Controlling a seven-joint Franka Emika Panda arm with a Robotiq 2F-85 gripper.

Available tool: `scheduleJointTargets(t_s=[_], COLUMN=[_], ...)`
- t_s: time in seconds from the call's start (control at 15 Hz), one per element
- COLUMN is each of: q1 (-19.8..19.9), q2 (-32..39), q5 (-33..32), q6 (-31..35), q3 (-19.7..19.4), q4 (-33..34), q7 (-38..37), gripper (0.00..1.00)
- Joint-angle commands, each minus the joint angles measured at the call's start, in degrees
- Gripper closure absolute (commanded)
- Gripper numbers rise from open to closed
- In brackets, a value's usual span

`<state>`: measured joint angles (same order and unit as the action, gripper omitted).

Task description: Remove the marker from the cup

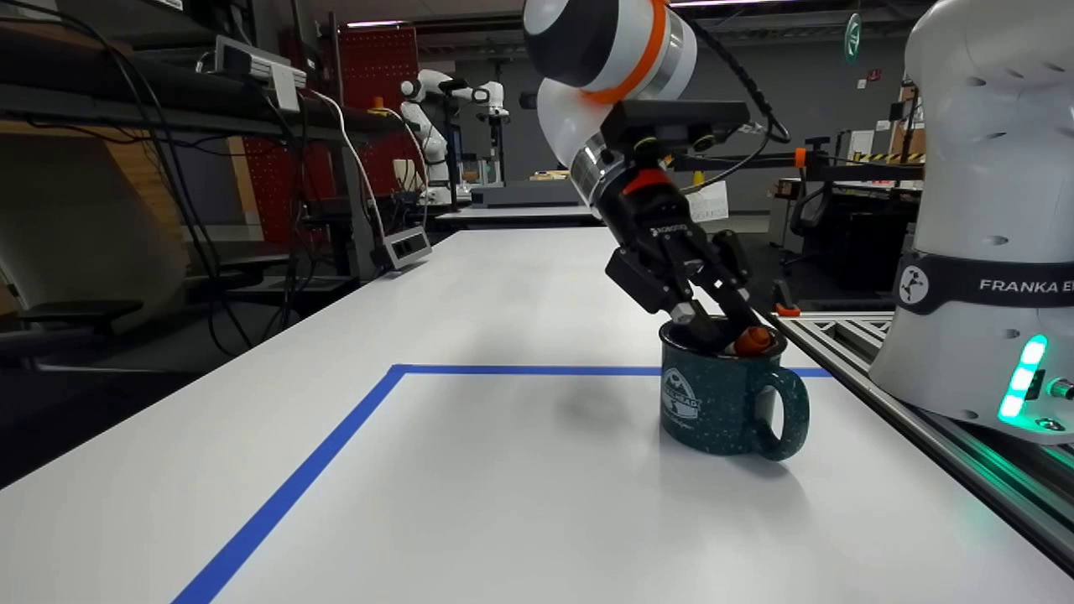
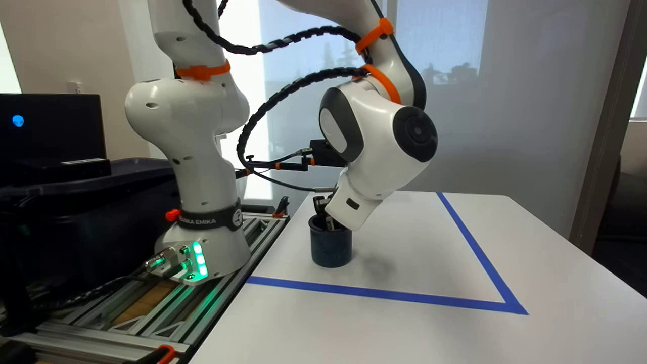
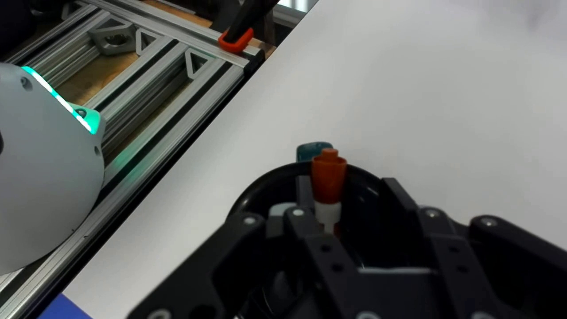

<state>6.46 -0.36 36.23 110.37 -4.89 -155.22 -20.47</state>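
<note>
- Slanting into the speckled teal mug point(image 1: 709, 407), the Robotiq gripper point(image 1: 711, 323) shows in an exterior view; the orange-capped marker point(image 1: 753, 341) sits inside the mug, near its handle point(image 1: 795, 411).
- In an exterior view, the mug stands upright on the white tabletop point(image 2: 429, 253), gripper partly hidden.
- In the wrist view, jaws stand apart at the mug's mouth, marker between them; contact unclear.

I'm standing in a robotics lab. In an exterior view, the white robot arm point(image 1: 990, 201) at near right carries the FRANKA name, and a 2nd robot arm point(image 1: 435, 159) stands far back, left of centre. Metal rails point(image 3: 179, 128) run along the tabletop point(image 1: 503, 520), which is marked with blue tape point(image 1: 289, 495); a red pegboard point(image 1: 382, 63) stands at far left, hazard striping point(image 1: 873, 158) at far right.
</note>
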Motion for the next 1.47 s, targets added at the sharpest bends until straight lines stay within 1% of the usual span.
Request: scheduleJointTargets(t_s=[0.0, 0.47, 0.87, 0.93, 1.0, 1.07, 1.13, 1.2, 1.27, 1.33, 1.4], q1=[-0.2, 0.0, -0.2, -0.2, -0.3, -0.3, -0.3, -0.2, -0.2, -0.1, 0.1], q2=[0.9, 2.1, 4.1, 4.8, 5.4, 5.6, 5.2, 4.5, 3.3, 2.0, 0.6], q5=[2.4, 3.3, 3.8, 3.9, 4.0, 4.1, 4.0, 3.6, 3.2, 2.6, 2.0], q6=[0.2, 0.2, 1.2, 1.7, 2.0, 2.0, 1.6, 0.8, 0.2, -0.8, -2.2], q3=[-0.4, -1.0, -1.1, -1.1, -1.0, -1.0, -1.1, -1.1, -1.2, -1.4, -1.6], q4=[0.1, 0.2, 0.4, 0.6, 0.8, 0.8, 0.6, 0.4, 0.0, -0.4, -0.7], q7=[1.7, 2.1, 2.5, 2.6, 2.6, 2.6, 2.7, 2.6, 2.3, 1.7, 1.0], gripper=[0.55, 0.62, 0.61, 0.65, 0.72, 0.89, 0.90, 0.96, 1.00, 0.95, 0.95])
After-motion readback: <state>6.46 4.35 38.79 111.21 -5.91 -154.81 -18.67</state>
